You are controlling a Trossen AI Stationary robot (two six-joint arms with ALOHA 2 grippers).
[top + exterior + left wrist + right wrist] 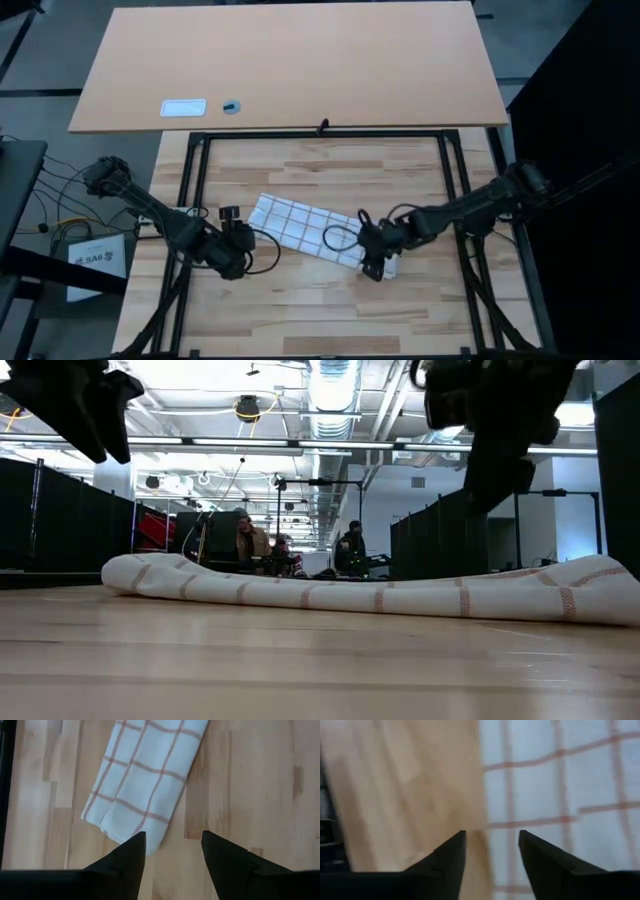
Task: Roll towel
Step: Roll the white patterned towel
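The towel (305, 228), white with thin brown-orange check lines, lies folded into a long narrow strip slanting across the wooden table (330, 310). In the low view the towel (380, 595) rests flat along its whole length. My left gripper (240, 235) hovers open just off the strip's left end (125, 827), fingers apart with bare wood between them. My right gripper (372, 264) hovers open over the strip's right end, at the towel's long edge (487, 795). Both grippers stand well above the cloth in the low view.
A black metal frame (200, 180) runs along the table's left, right and far sides. Beyond it a paler board (300, 60) carries a small white card (183, 107) and a small round object (232, 106). Bare wood lies toward the near edge. People sit in the room behind (250, 540).
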